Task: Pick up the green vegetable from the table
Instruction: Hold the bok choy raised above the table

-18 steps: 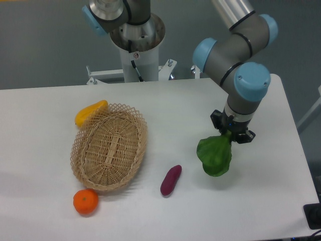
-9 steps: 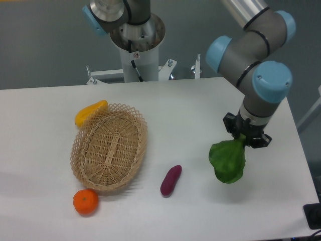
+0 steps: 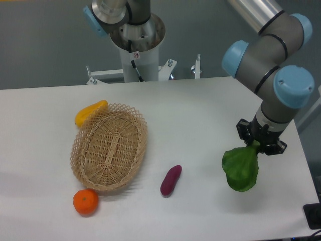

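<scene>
The green vegetable (image 3: 241,169) has rounded dark green leaves and hangs from my gripper (image 3: 258,145) at the right side of the white table (image 3: 200,110). The gripper is shut on its upper stem end, which the fingers hide. The leaves point down and to the left. The leaf tips do not touch the tabletop.
A wicker basket (image 3: 109,147) stands at the left, with a yellow-orange pepper (image 3: 90,112) behind it and an orange fruit (image 3: 86,202) in front. A small purple sweet potato (image 3: 171,179) lies at the middle front. The table's right edge is close to the gripper.
The gripper has moved to the right and slightly toward the front, carrying the green vegetable with it. The other objects have not moved.
</scene>
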Robot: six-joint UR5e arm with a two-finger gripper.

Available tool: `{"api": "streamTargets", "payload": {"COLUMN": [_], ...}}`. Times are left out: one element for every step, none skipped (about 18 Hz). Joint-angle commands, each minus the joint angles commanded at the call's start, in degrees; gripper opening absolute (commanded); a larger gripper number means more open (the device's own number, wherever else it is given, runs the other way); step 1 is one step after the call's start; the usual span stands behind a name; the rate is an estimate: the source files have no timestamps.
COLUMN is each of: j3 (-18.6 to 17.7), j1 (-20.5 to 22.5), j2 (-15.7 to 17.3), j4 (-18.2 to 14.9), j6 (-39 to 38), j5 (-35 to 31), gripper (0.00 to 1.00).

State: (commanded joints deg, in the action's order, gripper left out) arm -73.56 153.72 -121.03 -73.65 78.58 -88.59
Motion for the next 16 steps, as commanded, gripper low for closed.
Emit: {"api": "streamTargets", "payload": {"j3": [0.1,0.2,0.3,0.3,0.3,0.3,0.2,0.2,0.2,0.2,0.2,0.2,0.1,0.2,0.1,0.0], "j1": [0.1,0.3,0.4,0.5,0.5,0.5,0.3,0.1,0.1,0.1,0.1,0.1,0.1,0.1,0.1,0.1], "j2": [0.0,-0.1,-0.1,-0.1,-0.1,-0.1,-0.1,-0.1,-0.1,-0.1,-0.1,-0.1,-0.1,-0.1,-0.1,-0.1], "j4": [-0.1,-0.1,-0.1,-0.1,0.0,0.0,0.0,0.0,0.1,0.1,0.1,0.1,0.1,0.1,0.1,0.1], "j6": [0.1,0.1,0.2,0.2,0.2,0.2,0.1,0.1,0.1,0.2,0.2,0.2,0.2,0.2,0.2,0.2], "j5": [0.1,0.2,0.5,0.6,0.6,0.5,0.3,0.2,0.2,0.1,0.1,0.1,0.1,0.1,0.1,0.1], "gripper": [0.08,0.08,0.08,0.07,0.07,0.07,0.06,0.06,0.06,0.06,0.06,0.06,0.06,0.06,0.06,0.06]}}
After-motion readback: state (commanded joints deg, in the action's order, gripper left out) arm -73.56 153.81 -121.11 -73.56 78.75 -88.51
